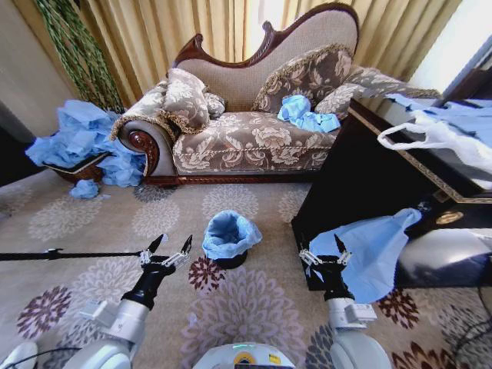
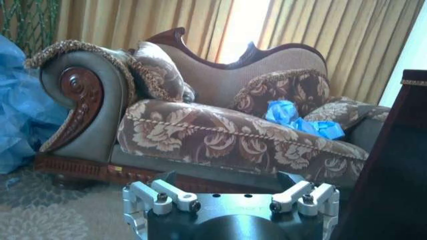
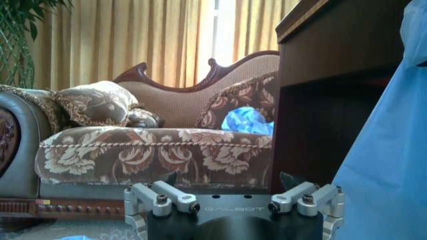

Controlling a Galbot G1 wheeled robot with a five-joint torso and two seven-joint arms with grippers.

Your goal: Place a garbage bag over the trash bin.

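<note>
A patterned sofa [image 1: 254, 131] was seen along the curtained wall, with a big heap of blue bags [image 1: 81, 142] by its left arm and a dark bench [image 1: 400, 177] to its right. A white plastic bag [image 1: 442, 138] lay on the bench. On the carpet [image 1: 115, 223] in front stood the trash bin [image 1: 230, 259], already lined with a light-blue garbage bag [image 1: 231, 232] folded over its rim. Another blue bag [image 1: 377, 250] hung beside the right gripper [image 1: 323, 251], whose fingers were spread. The left gripper [image 1: 171, 247], also spread and holding nothing, was held left of the bin.
</note>
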